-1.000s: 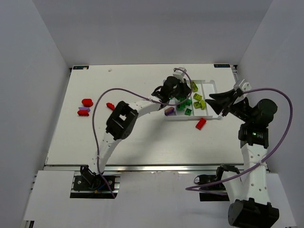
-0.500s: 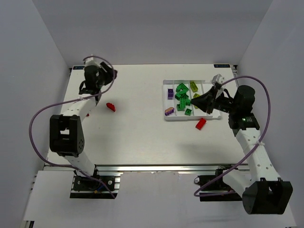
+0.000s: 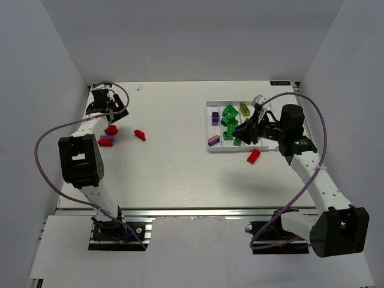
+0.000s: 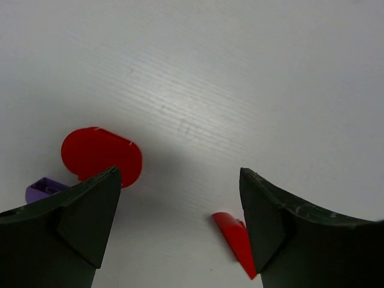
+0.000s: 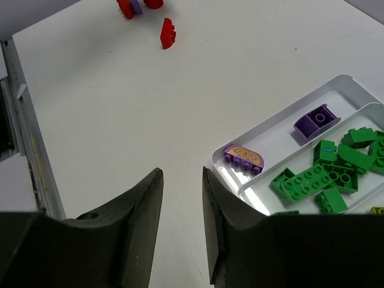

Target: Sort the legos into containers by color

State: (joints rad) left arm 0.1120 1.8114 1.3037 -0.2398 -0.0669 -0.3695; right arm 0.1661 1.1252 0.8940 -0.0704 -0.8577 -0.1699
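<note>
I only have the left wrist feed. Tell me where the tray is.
Observer: The tray sits on the right half of the table, toward the far edge.
Operator: List what its leftmost compartment holds.
Observer: Two pieces: a plain purple brick and a patterned purple brick.
Operator: Report any red I can't see.
Observer: One red brick lies on the table just outside the tray's near edge.
</note>
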